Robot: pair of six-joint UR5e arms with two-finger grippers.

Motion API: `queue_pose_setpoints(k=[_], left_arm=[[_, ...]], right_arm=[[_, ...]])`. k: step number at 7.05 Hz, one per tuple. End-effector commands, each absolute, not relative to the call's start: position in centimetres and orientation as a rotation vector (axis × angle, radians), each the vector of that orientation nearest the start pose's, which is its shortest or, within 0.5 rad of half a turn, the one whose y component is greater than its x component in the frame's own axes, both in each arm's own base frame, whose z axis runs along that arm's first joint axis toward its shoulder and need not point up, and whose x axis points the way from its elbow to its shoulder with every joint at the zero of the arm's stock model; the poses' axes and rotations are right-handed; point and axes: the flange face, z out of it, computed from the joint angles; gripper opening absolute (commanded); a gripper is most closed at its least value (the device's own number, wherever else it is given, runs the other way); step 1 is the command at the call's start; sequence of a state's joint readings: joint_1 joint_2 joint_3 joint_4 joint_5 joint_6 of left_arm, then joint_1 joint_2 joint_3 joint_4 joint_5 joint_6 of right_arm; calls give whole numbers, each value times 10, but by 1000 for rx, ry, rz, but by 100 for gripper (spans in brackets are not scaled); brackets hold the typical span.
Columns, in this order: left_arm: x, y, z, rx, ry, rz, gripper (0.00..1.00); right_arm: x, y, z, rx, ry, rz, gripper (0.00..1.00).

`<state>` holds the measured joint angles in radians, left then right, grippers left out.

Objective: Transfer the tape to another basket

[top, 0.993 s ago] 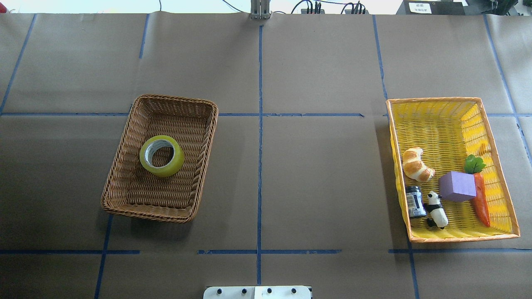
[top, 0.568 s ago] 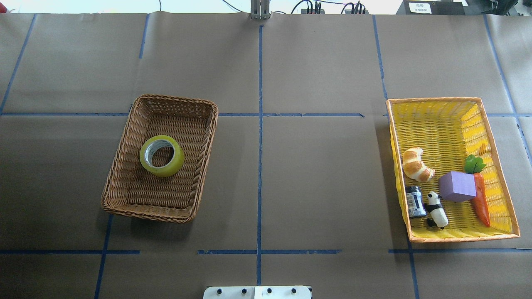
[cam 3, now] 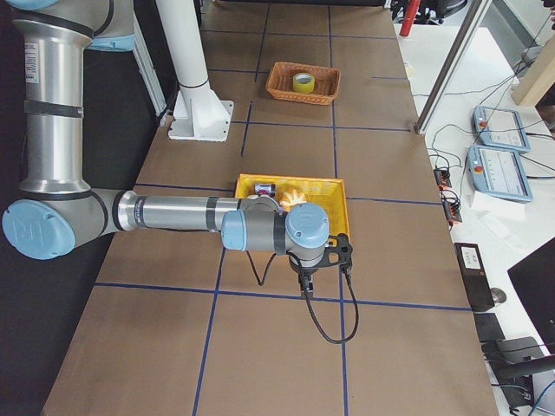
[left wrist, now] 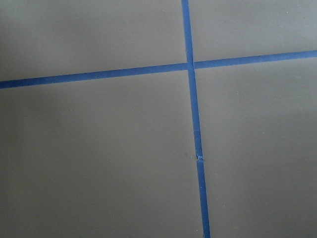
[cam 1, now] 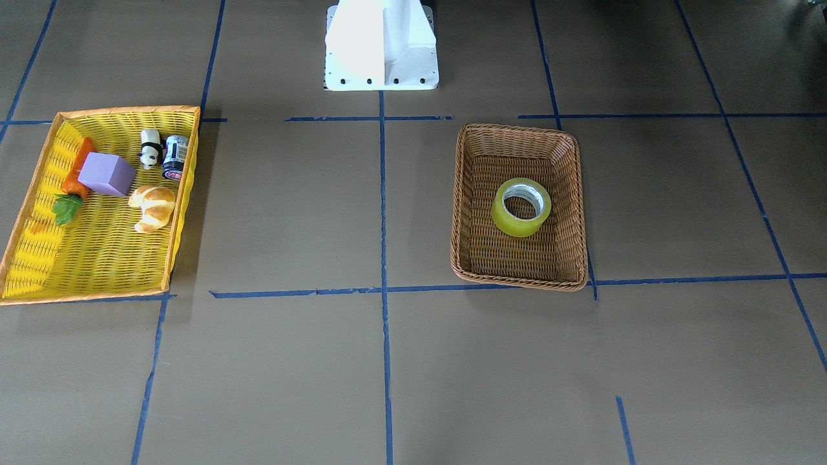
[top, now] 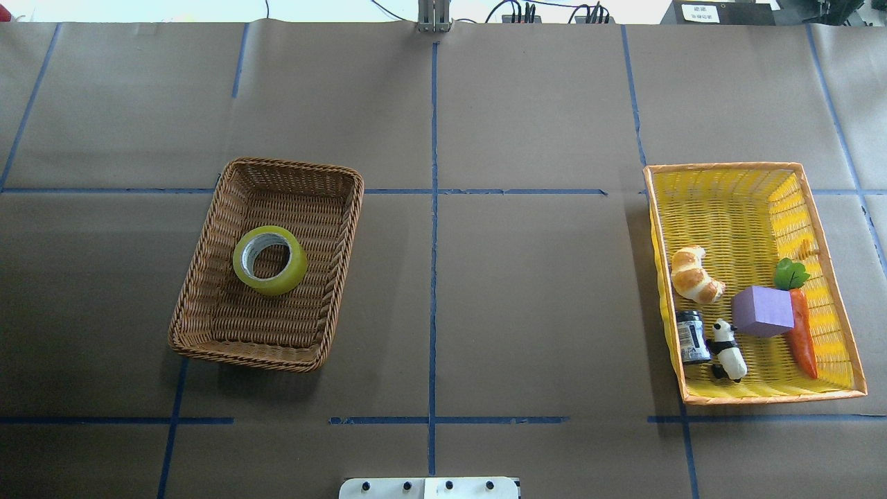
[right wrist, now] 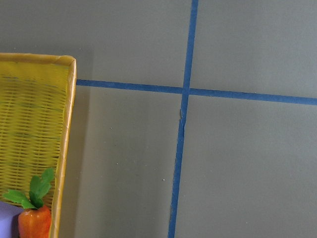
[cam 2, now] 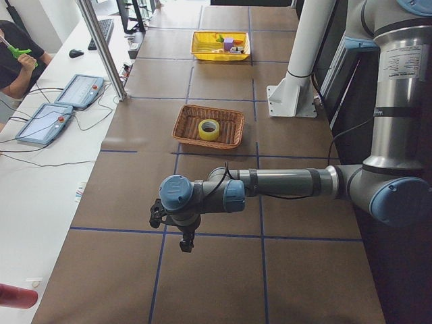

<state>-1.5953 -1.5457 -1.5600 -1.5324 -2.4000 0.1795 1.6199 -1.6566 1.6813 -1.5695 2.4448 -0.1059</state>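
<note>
The yellow-green tape roll [top: 299,266] lies flat, hole up, in the middle of the brown wicker basket [top: 271,327] on the table's left half. Both also show in the front-facing view, the tape [cam 1: 521,224] in the basket [cam 1: 517,129]. My left gripper [cam 2: 183,244] shows only in the exterior left view, far from the basket, hanging over bare table. My right gripper [cam 3: 305,284] shows only in the exterior right view, just past the yellow basket's end. I cannot tell whether either is open or shut. Neither wrist view shows any fingers.
The yellow, orange-rimmed tray basket [top: 727,168] on the right holds a croissant [top: 695,275], a purple block [top: 762,311], a carrot [top: 802,336], a panda figure [top: 728,351] and a small dark can [top: 691,336]. Its corner shows in the right wrist view [right wrist: 67,99]. Blue tape lines cross the brown paper.
</note>
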Motion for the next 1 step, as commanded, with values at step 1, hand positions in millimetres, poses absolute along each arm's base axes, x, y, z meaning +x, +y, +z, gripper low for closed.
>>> queue_pose_setpoints(k=[1], left_arm=[[-71,-475,675,17,833,116,100]], right_arm=[[79,-452,639,91,-867,-65,100]])
